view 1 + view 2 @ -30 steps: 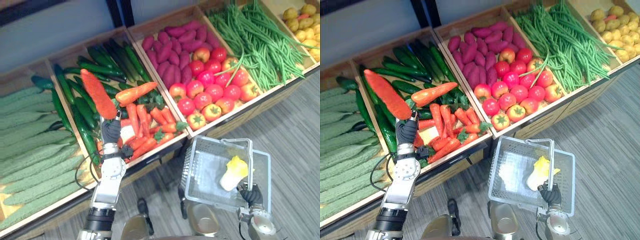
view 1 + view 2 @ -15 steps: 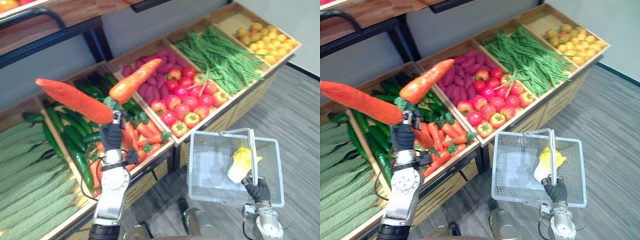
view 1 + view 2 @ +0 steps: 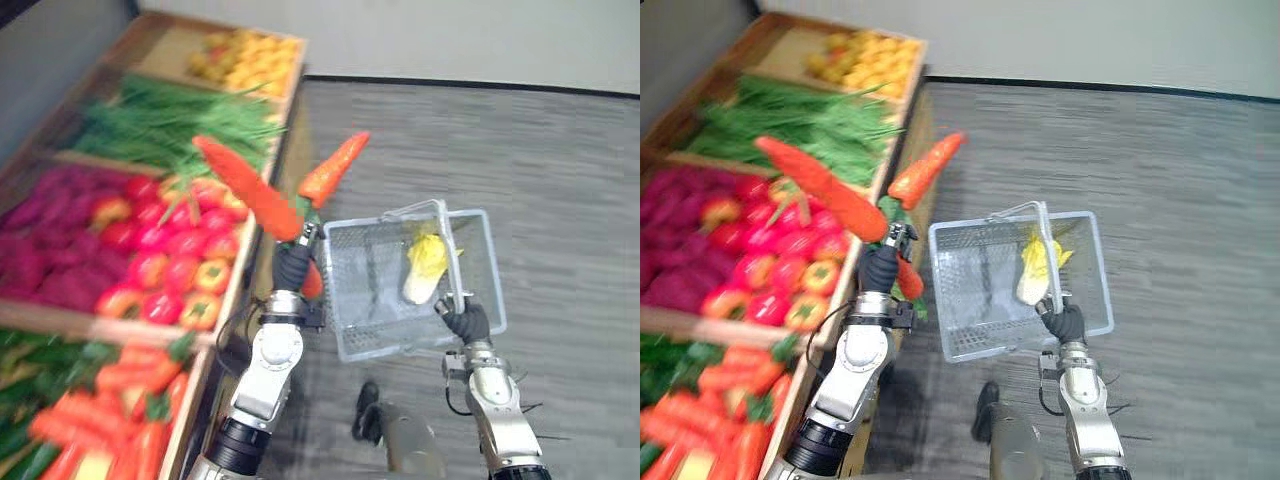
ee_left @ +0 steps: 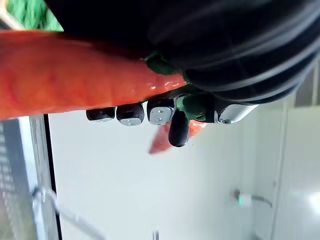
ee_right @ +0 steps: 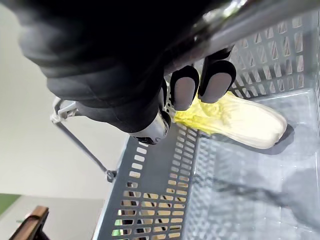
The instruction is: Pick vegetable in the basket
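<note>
**Carrots lifted off the counter and brought beside the basket**

Along the left, a wooden produce counter with heaped red tomatoes in the middle and loose orange carrots at the near left corner. Just off the counter's front edge, the left hand, raised and clenched round the green stalk ends of a large orange carrot and a smaller orange carrot, fanned upward in a V, and a third carrot hanging below the hand.

A second ago held up over the carrot bin. Now carried out past the counter's edge, close beside the left rim of the grey perforated plastic basket. Seen from a view that has itself swung round, so partly a turn of the camera and not only of the arm.

Inside the basket, toward its right side by the wire handle, a pale yellow-white cabbage. At the right, the right hand, wrapped round that handle as before and carrying the basket above the grey floor.

Judged: pick done, transfer nearly done. Left to do: bring the carrots over the opening and let go. Worth watching: three carrots in one grip, liable to catch the handle or rim.
</note>
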